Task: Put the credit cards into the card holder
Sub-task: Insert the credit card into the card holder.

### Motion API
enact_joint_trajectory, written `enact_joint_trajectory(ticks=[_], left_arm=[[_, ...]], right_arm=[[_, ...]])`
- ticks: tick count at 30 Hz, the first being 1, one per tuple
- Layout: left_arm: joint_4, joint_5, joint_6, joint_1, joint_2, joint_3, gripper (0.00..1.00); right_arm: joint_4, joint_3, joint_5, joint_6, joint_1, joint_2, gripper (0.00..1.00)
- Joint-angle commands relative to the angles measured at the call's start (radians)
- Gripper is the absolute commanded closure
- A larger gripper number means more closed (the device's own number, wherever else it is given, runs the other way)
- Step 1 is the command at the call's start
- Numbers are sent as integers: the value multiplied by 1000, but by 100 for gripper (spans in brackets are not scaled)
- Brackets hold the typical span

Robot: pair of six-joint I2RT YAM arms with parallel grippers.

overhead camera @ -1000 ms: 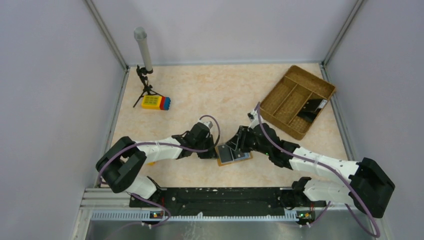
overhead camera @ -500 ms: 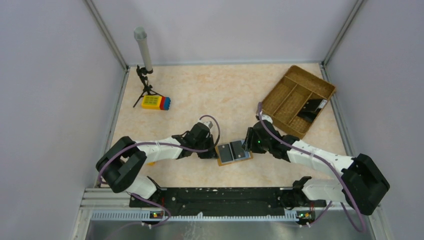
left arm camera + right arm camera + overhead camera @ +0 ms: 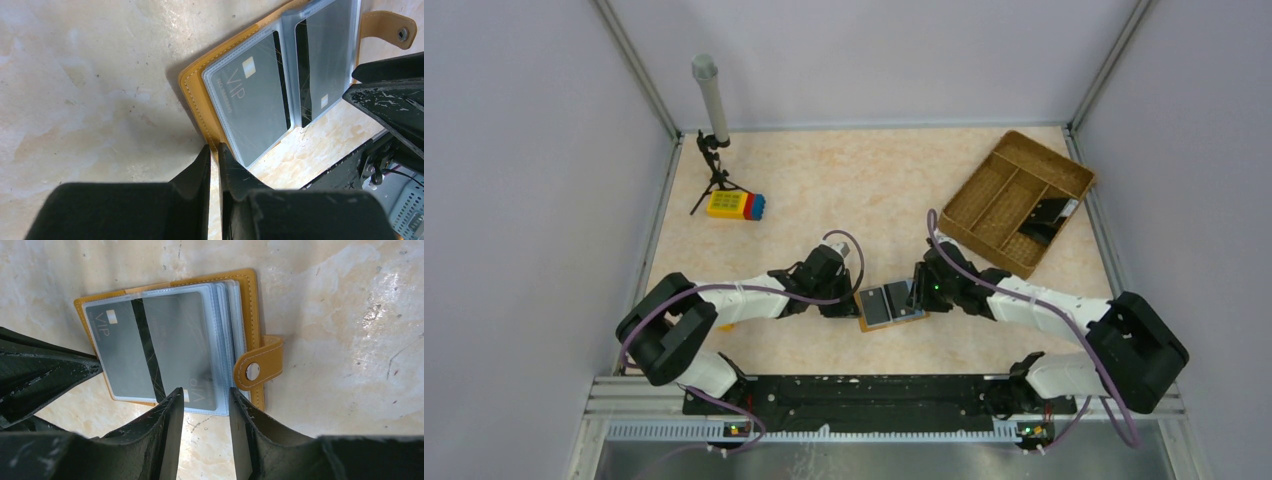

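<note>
The orange-tan card holder (image 3: 865, 324) lies open on the table between my arms. Its clear sleeves hold two dark grey VIP credit cards, one on the left (image 3: 120, 347) and one on the right (image 3: 182, 340). The strap with its snap stud (image 3: 253, 371) sticks out on the right side. My left gripper (image 3: 214, 149) is shut, its tips on the holder's leather edge (image 3: 192, 95). My right gripper (image 3: 205, 397) is open and empty, its tips at the near edge of the right sleeve. A black object (image 3: 1046, 215) lies in the woven tray.
The brown woven compartment tray (image 3: 984, 180) stands at the back right. A yellow-red-blue toy block (image 3: 735, 205) and a small tripod with a grey tube (image 3: 712, 110) stand at the back left. Grey walls enclose the table.
My right gripper has slid the tilted card into the right sleeve and settled lower beside the holder. The left gripper has not moved.
</note>
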Motion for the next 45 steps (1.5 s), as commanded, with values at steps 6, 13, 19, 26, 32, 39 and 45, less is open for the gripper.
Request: enact_joint_trajectory(ticks=[6, 13, 19, 26, 32, 39, 45], left_arm=[[6, -17, 7, -4, 14, -12, 90], [4, -19, 8, -3, 8, -14, 90], [2, -19, 11, -3, 7, -13, 90], [1, -17, 13, -4, 8, -8, 90], [3, -17, 12, -4, 6, -7, 90], [-5, -37, 13, -2, -4, -7, 90], [-20, -47, 19, 15, -33, -12, 88]], right_arm=[[69, -5, -53, 5, -2, 49, 65], [74, -12, -66, 22, -2, 83, 67], [223, -48, -179, 79, -1, 74, 67], [231, -22, -170, 62, 11, 26, 67], [188, 51, -100, 14, 82, 63, 65], [106, 151, -17, -24, 165, 130, 64], [100, 165, 4, -31, 177, 152, 61]])
